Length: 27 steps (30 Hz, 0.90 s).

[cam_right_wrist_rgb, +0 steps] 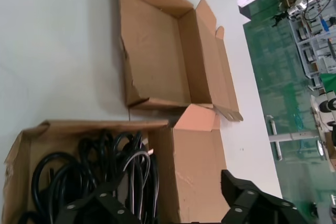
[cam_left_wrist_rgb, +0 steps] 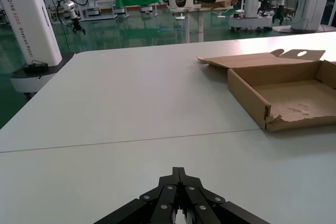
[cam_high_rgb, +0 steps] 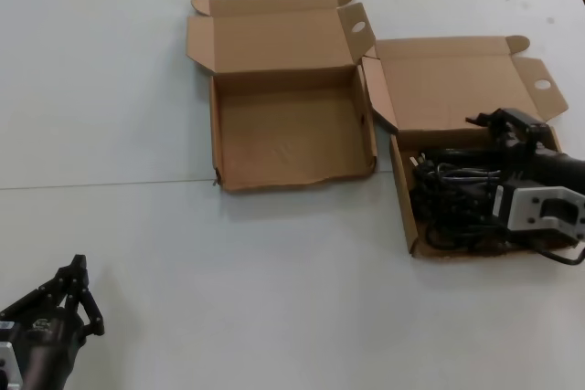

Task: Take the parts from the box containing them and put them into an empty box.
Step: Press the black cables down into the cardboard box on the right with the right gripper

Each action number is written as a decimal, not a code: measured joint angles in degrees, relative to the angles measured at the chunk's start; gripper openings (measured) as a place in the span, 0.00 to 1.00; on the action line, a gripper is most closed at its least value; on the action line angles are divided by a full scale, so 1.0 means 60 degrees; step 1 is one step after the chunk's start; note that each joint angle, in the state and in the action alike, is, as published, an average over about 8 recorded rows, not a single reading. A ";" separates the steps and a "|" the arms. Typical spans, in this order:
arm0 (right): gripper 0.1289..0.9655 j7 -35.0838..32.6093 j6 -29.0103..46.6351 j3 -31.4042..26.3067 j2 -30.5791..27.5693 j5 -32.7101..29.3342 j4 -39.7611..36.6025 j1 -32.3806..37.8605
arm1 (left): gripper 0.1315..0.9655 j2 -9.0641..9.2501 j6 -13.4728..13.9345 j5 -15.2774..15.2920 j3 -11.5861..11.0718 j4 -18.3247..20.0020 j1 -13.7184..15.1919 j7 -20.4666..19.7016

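Observation:
The empty box (cam_high_rgb: 274, 180), brown with a ragged front rim and its lid open, lies mid-table; it also shows in the left wrist view (cam_left_wrist_rgb: 247, 95) and the right wrist view (cam_right_wrist_rgb: 152, 45). To its right lies the box containing the parts (cam_high_rgb: 402, 198), its wall also in the right wrist view (cam_right_wrist_rgb: 94, 125), with several tangled black power cords (cam_high_rgb: 452, 194) (cam_right_wrist_rgb: 105, 161) inside. My right gripper (cam_high_rgb: 484, 157) (cam_right_wrist_rgb: 173, 203) is open just above this box, one finger over the cords, the other over the lid. My left gripper (cam_high_rgb: 78, 285) (cam_left_wrist_rgb: 180, 171) is shut and empty, parked at the near left.
The white table (cam_high_rgb: 137, 89) carries both boxes, which almost touch at their lid flaps. The right box's open lid (cam_high_rgb: 457, 79) lies flat behind it. Other robot stations and a green floor show beyond the table's far edge (cam_left_wrist_rgb: 131, 51).

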State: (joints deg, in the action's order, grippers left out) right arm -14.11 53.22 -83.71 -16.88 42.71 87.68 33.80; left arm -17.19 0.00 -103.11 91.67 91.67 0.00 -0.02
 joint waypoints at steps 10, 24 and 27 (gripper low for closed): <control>0.49 0.0000 -0.0064 -0.0031 0.0031 0.0462 -0.0532 0.0179 | 0.03 0.0000 0.0000 0.0000 0.0000 0.0000 0.0000 0.0000; 0.16 0.0000 -0.0240 -0.0146 0.0015 0.0918 -0.1056 0.0124 | 0.03 0.0000 0.0000 0.0000 0.0000 0.0000 0.0000 0.0000; 0.12 0.0000 -0.0297 -0.0185 0.0003 0.0982 -0.1175 0.0115 | 0.03 0.0000 0.0000 0.0000 0.0000 0.0000 0.0000 0.0000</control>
State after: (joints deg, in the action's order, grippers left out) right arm -14.11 51.44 -84.82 -16.86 48.60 80.63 34.49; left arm -17.19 0.00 -103.11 91.67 91.67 0.00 -0.02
